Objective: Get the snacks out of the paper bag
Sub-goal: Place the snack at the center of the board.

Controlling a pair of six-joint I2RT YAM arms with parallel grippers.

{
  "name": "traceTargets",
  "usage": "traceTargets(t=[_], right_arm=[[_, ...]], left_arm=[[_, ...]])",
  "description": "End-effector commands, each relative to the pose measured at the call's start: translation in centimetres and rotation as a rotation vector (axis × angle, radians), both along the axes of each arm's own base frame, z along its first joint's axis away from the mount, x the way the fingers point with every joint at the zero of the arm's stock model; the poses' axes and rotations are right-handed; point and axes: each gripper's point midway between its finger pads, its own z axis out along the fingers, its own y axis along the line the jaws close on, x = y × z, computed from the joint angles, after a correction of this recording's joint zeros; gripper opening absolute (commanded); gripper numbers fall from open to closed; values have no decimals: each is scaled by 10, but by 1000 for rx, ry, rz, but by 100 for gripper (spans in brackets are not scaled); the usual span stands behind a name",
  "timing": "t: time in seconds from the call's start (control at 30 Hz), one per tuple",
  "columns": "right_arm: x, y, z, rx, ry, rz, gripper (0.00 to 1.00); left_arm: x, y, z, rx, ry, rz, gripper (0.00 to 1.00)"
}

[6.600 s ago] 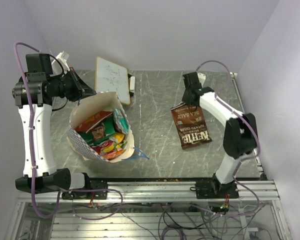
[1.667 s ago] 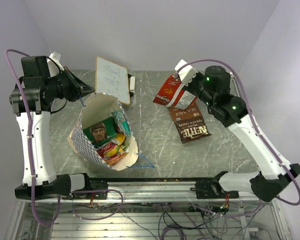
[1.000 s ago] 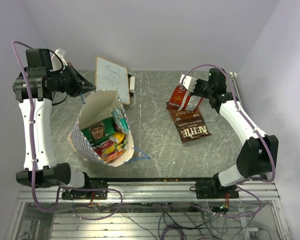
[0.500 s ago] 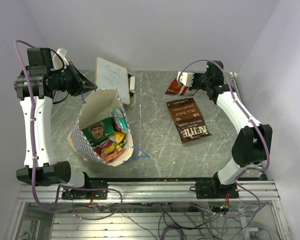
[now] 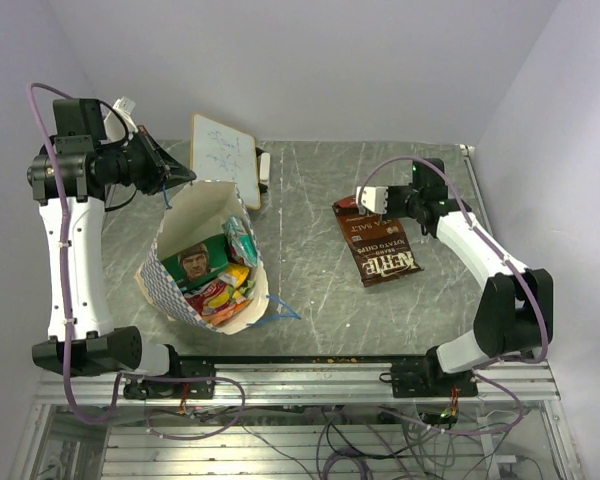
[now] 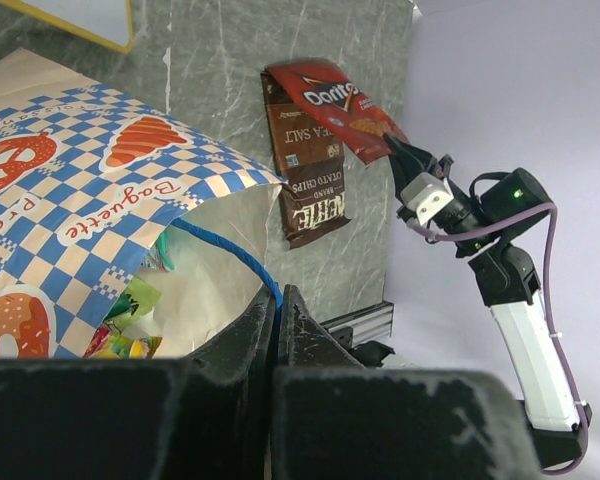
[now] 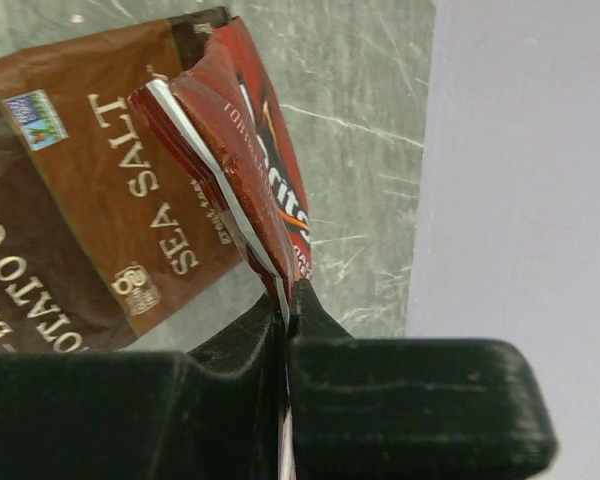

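Bag [image 5: 195, 212]: left on table [image 5: 310, 250], packets [image 5: 215, 280] inside.
Board [image 5: 223, 155]: behind bag.
Sea-salt packet [image 5: 382, 250]: right of bag.
Doritos packet [image 6: 338, 100]: over its far end.

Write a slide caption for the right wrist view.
Right gripper pinches a red glossy Doritos packet by its edge over a brown "SEA SALT" packet on the grey table.

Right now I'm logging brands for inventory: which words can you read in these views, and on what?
"SEA SALT": brown packet.
"KETTLE BRAND POTATO CHIPS": same brown packet.
"Doritos": red packet.
Script lettering on the paper bag: too tilted to read with certainty.
Scribbles on the white board: too small to read.
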Motion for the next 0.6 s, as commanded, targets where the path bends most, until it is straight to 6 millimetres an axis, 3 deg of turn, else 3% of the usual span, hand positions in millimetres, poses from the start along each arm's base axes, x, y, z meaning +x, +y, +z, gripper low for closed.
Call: traceTargets(t=[0.0,0.27,0.57], right_arm=[[-24,4,6,58,3,25,0],[-64,-5,-21,54,88,-2,0],[-89,-17,-49,24,124,-33,0]], left_arm=[[-9,-2,13,-8,-58,-18,7],[-11,-3,11,-10,-65,-27,7],[-8,-5,12,-34,-79,-24,7]])
